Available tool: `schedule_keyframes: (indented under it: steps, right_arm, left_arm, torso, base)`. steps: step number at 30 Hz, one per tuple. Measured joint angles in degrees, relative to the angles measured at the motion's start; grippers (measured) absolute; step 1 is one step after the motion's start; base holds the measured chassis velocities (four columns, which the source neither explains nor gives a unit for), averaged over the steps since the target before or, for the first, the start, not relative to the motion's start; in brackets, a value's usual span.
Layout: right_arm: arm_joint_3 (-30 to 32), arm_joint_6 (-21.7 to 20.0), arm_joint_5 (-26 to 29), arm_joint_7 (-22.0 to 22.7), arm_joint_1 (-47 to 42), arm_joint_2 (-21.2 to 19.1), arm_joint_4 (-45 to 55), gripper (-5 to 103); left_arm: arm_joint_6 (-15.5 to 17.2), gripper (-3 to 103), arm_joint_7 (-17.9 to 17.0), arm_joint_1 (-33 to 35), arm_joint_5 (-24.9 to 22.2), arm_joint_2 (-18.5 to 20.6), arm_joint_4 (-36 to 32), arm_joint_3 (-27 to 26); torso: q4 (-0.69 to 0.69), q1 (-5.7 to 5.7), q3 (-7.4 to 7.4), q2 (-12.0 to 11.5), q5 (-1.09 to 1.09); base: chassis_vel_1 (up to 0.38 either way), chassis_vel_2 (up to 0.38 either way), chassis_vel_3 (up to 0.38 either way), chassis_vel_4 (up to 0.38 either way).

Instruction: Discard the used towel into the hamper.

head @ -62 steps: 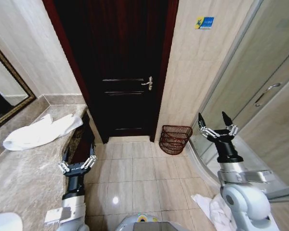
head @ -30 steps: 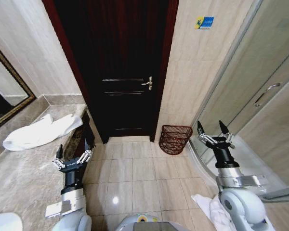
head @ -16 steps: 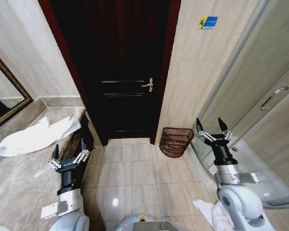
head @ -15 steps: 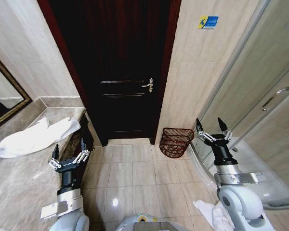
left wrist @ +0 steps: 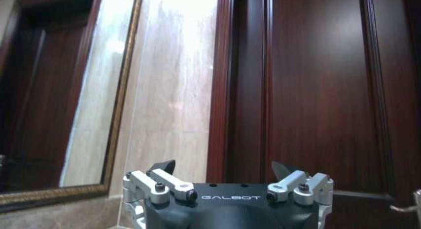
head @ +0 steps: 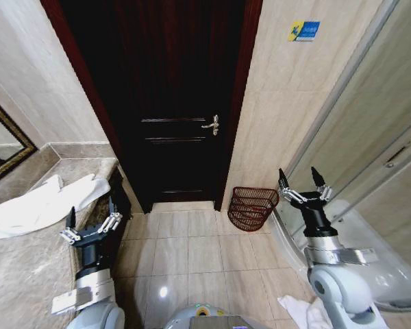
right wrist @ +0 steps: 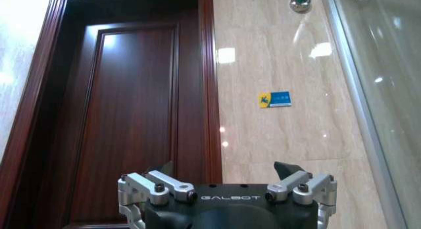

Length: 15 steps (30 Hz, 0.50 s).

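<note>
A white towel (head: 41,204) lies crumpled on the marble counter (head: 27,267) at the left of the head view. The hamper (head: 251,208), a dark reddish-brown wire basket, stands on the floor against the tiled wall right of the door. My left gripper (head: 90,225) points upward beside the counter's edge, open and holding nothing; the left wrist view has this gripper (left wrist: 224,169) in front of the dark door. My right gripper (head: 302,184) is raised just right of the hamper, open and holding nothing, and this gripper (right wrist: 225,168) faces the door and tiled wall.
A dark wooden door (head: 175,110) with a lever handle (head: 211,124) stands shut straight ahead. A glass shower screen (head: 377,137) runs along the right. A mirror (head: 3,154) hangs over the counter. Another white cloth (head: 305,312) lies on the tiled floor (head: 192,253) at lower right.
The whole head view has shifted, so the camera has moved. My left gripper now sits lower and farther left in the picture. Both grippers remain open and the towel still lies on the counter.
</note>
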Motion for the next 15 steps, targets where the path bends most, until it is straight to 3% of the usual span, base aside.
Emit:
schedule_keyframes:
  steps: [8, 15]
  right_arm:
    - [0.2, -1.9, 0.7, -0.9, 1.5, 0.0, -0.8, 100]
    - [0.2, -2.1, 1.1, -1.0, 1.2, -0.1, -0.1, 100]
  left_arm:
    - [0.0, 100, 0.0, 0.6, 0.9, 0.0, -0.4, -0.3]
    - [-0.8, 96, 0.9, 0.5, 0.9, 0.0, -0.2, 0.3]
  torso:
    - [0.00, -0.01, 0.00, 0.0, 0.00]
    - [0.00, -0.02, -0.01, 0.0, 0.00]
  base:
    - [0.000, 0.000, 0.000, 0.000]
    - [-0.006, 0.007, 0.009, -0.008]
